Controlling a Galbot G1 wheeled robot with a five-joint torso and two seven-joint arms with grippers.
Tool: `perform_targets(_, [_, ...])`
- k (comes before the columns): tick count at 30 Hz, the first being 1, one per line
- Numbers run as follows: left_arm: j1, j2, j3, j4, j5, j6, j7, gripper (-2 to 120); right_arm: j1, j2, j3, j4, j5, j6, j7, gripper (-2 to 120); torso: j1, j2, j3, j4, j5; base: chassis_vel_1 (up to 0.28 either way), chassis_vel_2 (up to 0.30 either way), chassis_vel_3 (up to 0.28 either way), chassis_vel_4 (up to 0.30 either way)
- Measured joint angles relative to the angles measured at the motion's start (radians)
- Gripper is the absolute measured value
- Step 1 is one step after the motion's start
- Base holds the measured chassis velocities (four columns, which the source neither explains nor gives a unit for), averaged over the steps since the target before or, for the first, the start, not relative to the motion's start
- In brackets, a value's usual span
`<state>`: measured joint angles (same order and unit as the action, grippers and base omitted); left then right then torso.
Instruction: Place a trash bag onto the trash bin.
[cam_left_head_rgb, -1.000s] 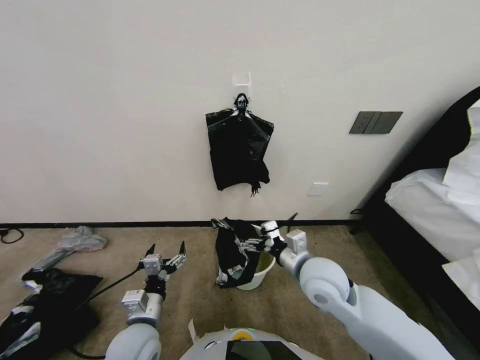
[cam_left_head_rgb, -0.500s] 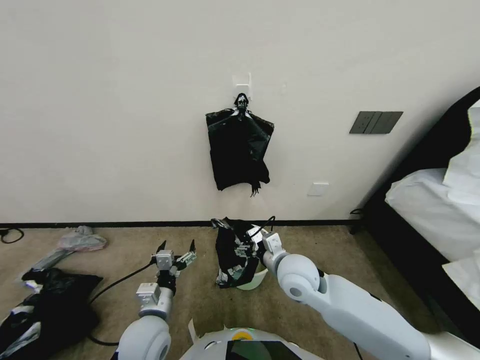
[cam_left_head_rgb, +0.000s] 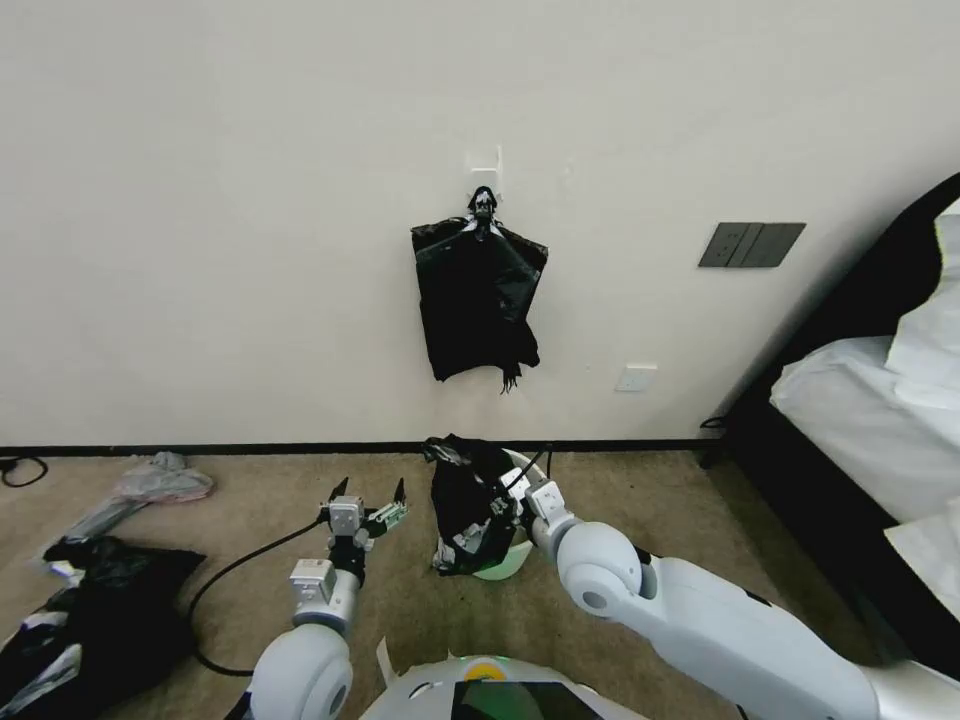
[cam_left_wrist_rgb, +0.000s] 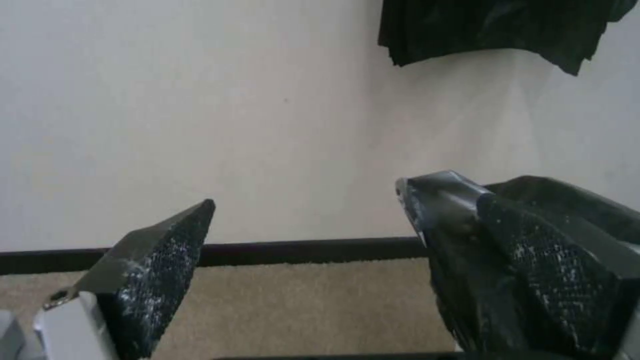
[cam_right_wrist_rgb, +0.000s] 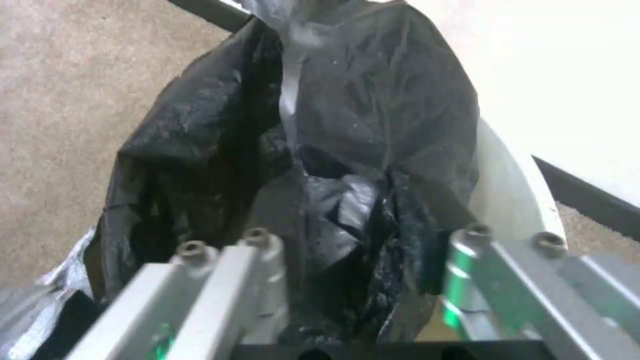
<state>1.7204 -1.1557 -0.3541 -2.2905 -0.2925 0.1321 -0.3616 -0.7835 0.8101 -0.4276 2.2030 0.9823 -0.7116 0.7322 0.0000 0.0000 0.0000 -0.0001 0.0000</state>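
Observation:
The trash bin (cam_left_head_rgb: 512, 562) stands on the carpet by the wall, cream-white. Its rim (cam_right_wrist_rgb: 507, 185) curves past the right wrist camera. The trash bag (cam_left_head_rgb: 462, 500), thin and glossy black, hangs crumpled over the bin's left side and spills into its mouth (cam_right_wrist_rgb: 373, 125). My right gripper (cam_left_head_rgb: 497, 510) is pushed down into the bag's folds at the mouth, and black film lies between its silver links. My left gripper (cam_left_head_rgb: 370, 487) hovers open just left of the bag and holds nothing. Its view shows the bag's edge (cam_left_wrist_rgb: 567, 205) close behind one pad.
A bundle of black bags (cam_left_head_rgb: 478, 300) hangs from a wall hook above the bin. A black heap (cam_left_head_rgb: 100, 600) and a grey bag (cam_left_head_rgb: 160, 480) lie on the floor at the left. A cable (cam_left_head_rgb: 240, 565) trails from the left arm. The bed (cam_left_head_rgb: 870, 400) blocks the right side.
My right gripper has moved down into the bag at the bin's mouth. My left arm has slid right and forward toward the bag, still open.

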Motion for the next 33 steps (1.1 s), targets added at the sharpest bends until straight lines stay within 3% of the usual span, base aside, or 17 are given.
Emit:
perform_targets(2, [-0.001,0.0,0.002,0.001,0.001,0.0,0.0,100,0.002,0.006,0.0,0.0,0.001,0.0,0.0,24,0.0,0.0,0.0,0.0,0.0001,0.0,0.0,0.0,0.0])
perform_targets(5, [0.003,0.005,0.013,0.002,0.01,0.002,0.0,100,0.01,0.014,-0.006,-0.006,0.001,0.001,0.0,7,0.0,0.0,0.0,0.0002,0.0,0.0,0.0,0.0,0.0])
perform_targets(8, [0.004,0.011,0.026,0.002,0.014,0.009,-0.001,100,0.008,0.015,-0.006,-0.007,-0.001,0.001,0.0,0,0.0,0.0,0.0,0.0002,0.0,0.0,0.0,0.0,0.0])
perform_targets(14, [-0.036,0.039,0.085,0.004,-0.003,0.076,-0.003,100,-0.004,0.009,0.006,-0.006,-0.007,0.002,-0.001,0,0.0,0.0,0.0,-0.0001,0.0,0.0,0.0,0.0,0.0])
perform_targets(18, [-0.093,0.06,0.122,0.012,-0.084,0.159,-0.017,100,-0.007,0.005,0.011,-0.004,-0.011,0.003,-0.001,0,0.0,0.0,0.0,0.0001,0.0,0.0,0.0,0.0,0.0])
perform_targets(22, [-0.212,0.076,0.181,0.038,-0.256,0.275,-0.057,100,-0.009,0.005,0.01,-0.003,-0.011,0.003,-0.001,0,0.0,0.0,0.0,0.0002,0.0,0.0,0.0,0.0,0.0])
perform_targets(31, [-0.433,0.076,0.288,0.132,-0.412,0.372,-0.136,100,-0.008,-0.002,0.008,-0.003,-0.007,0.004,-0.001,0,0.0,0.0,0.0,-0.0002,0.0,0.0,0.0,0.0,0.0])
perform_targets(33, [-0.478,0.07,0.314,0.164,-0.45,0.414,-0.177,100,-0.006,-0.005,0.01,-0.003,-0.006,0.004,-0.001,0,0.0,0.0,0.0,0.0001,0.0,0.0,0.0,0.0,0.0])
